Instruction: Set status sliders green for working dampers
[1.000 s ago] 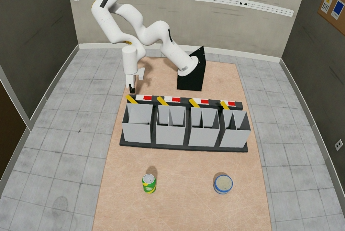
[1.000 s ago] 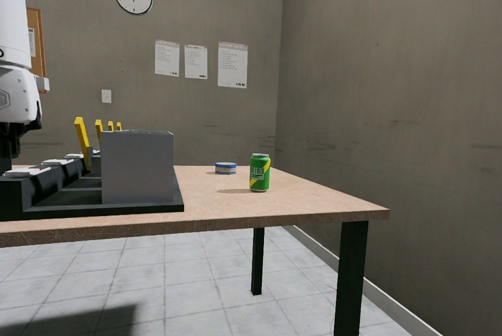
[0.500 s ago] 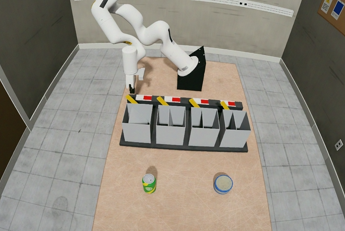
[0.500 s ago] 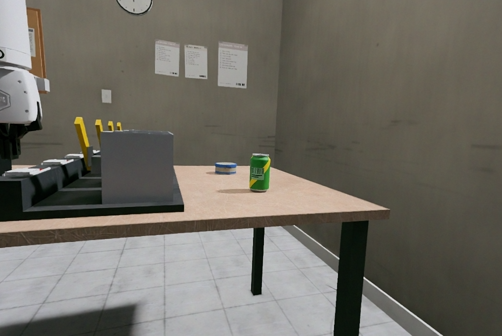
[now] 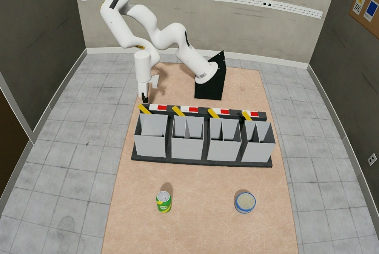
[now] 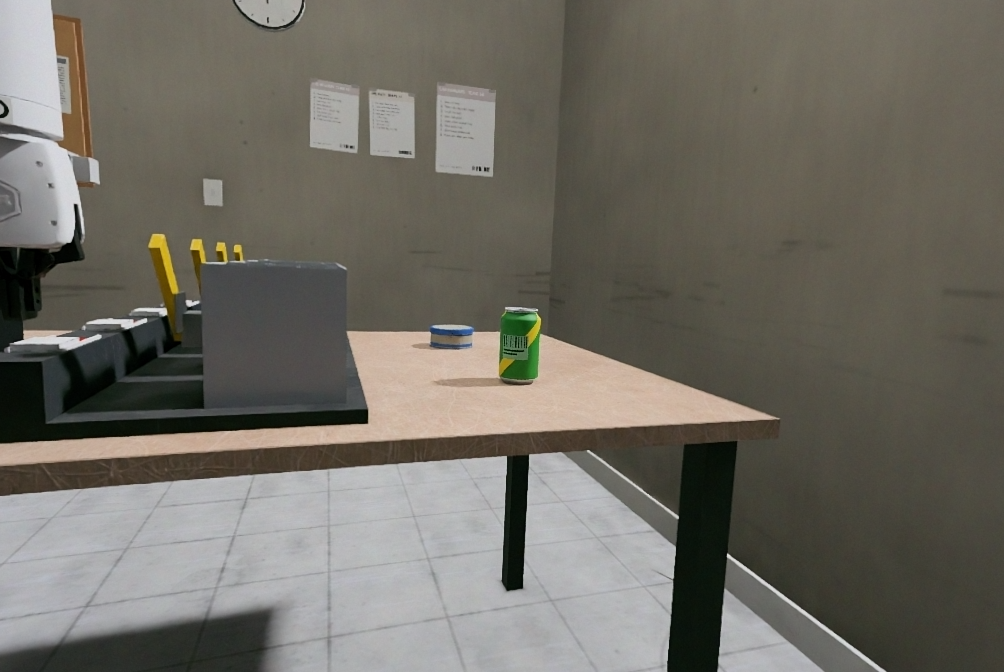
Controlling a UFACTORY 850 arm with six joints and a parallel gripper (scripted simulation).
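Note:
Four grey open-topped dampers stand in a row on a black base (image 5: pixel 201 158). The leftmost damper (image 5: pixel 151 137) has its blade turned flat across; the other three, e.g. the second (image 5: pixel 187 137), show blades edge-on. Each has a yellow lever, the leftmost (image 5: pixel 144 109) also showing in the side view (image 6: pixel 163 277). Behind them run four sliders with white covers, all showing red; the leftmost slider (image 5: pixel 157 107) has its cover at the left. My gripper (image 5: pixel 144 98) is shut and empty, just left of and behind that slider's left end, low near the rail; it also shows in the side view (image 6: pixel 20 297).
A green can (image 5: pixel 163 202) stands at the table's front left and a blue-rimmed round tin (image 5: pixel 245 202) at the front right. The black robot pedestal (image 5: pixel 211 80) stands behind the sliders. The table's left edge lies close to my gripper.

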